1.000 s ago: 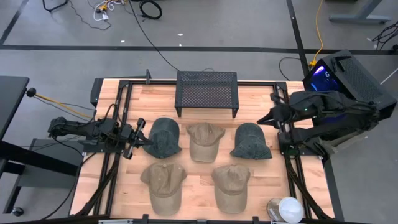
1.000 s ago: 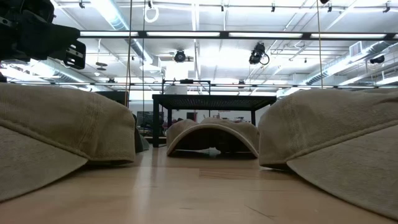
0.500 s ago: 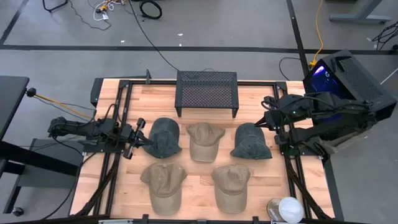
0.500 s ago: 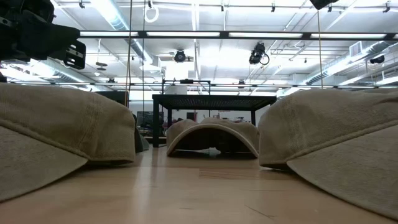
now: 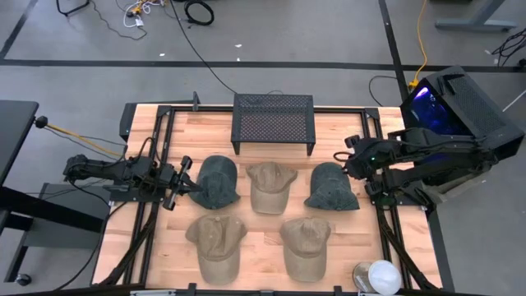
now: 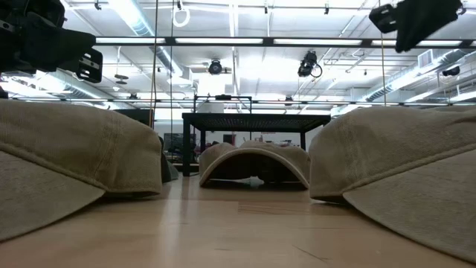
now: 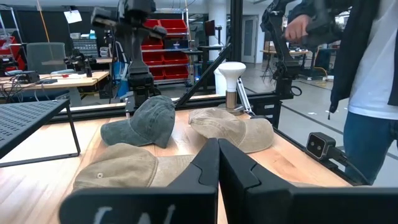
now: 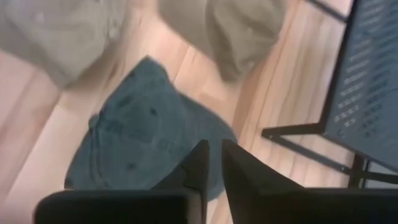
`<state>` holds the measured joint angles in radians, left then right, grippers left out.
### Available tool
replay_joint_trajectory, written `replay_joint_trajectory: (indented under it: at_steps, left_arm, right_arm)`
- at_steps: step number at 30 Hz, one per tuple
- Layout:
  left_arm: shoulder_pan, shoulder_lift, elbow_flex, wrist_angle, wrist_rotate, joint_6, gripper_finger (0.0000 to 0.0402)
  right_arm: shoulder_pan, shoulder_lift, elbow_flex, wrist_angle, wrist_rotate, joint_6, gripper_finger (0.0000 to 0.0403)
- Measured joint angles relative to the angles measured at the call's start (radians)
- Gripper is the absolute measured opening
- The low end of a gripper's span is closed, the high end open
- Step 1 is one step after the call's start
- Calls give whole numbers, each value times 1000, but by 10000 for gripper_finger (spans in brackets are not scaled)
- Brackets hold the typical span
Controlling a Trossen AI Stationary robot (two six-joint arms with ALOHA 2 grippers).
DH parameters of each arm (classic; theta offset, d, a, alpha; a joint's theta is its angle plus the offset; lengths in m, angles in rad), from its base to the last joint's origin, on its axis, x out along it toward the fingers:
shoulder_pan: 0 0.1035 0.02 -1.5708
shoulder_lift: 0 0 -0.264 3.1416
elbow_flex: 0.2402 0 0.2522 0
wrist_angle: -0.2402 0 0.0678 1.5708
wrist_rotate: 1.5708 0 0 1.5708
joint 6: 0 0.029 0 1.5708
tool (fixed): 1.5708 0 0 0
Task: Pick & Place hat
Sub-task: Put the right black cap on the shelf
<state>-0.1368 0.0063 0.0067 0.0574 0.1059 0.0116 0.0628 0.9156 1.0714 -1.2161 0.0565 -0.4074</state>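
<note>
Five hats lie crown up on the wooden table (image 5: 343, 123). Two are dark green: the left one (image 5: 218, 181) and the right one (image 5: 332, 187). Three are tan: a middle one (image 5: 269, 186) and two near ones (image 5: 218, 242), (image 5: 306, 244). My right gripper (image 5: 340, 160) hangs above the right dark hat (image 8: 143, 143), tipped steeply down, its fingers open by a narrow gap (image 8: 214, 146). My left gripper (image 5: 191, 181) is shut (image 7: 217, 149), level, beside the left dark hat's edge.
A black mesh rack (image 5: 273, 122) stands at the table's far middle. A white round object (image 5: 382, 275) sits at the near right corner. A person (image 7: 367, 74) stands beyond the table's near side. Black rails run along both table sides.
My right gripper has sunk toward the right dark hat and tipped further down, coming into the low view's top right corner. The hats and my left arm have kept still.
</note>
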Motion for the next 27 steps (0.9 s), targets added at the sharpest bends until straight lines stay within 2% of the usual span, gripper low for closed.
replay_joint_trajectory:
  at_steps: [5,13,21,27]
  left_arm:
    - [0,0,0,0,0,0,3]
    - [0,0,0,0,0,0,3]
    - [0,0,0,0,0,0,3]
    - [0,0,0,0,0,0,3]
  right_arm:
    - [0,15,-31,-29,-4,-112,105]
    - [0,50,-68,-35,-46,-517,173]
    - [0,67,-87,-35,-54,-771,188]
    - [0,108,-87,-34,-72,-840,182]
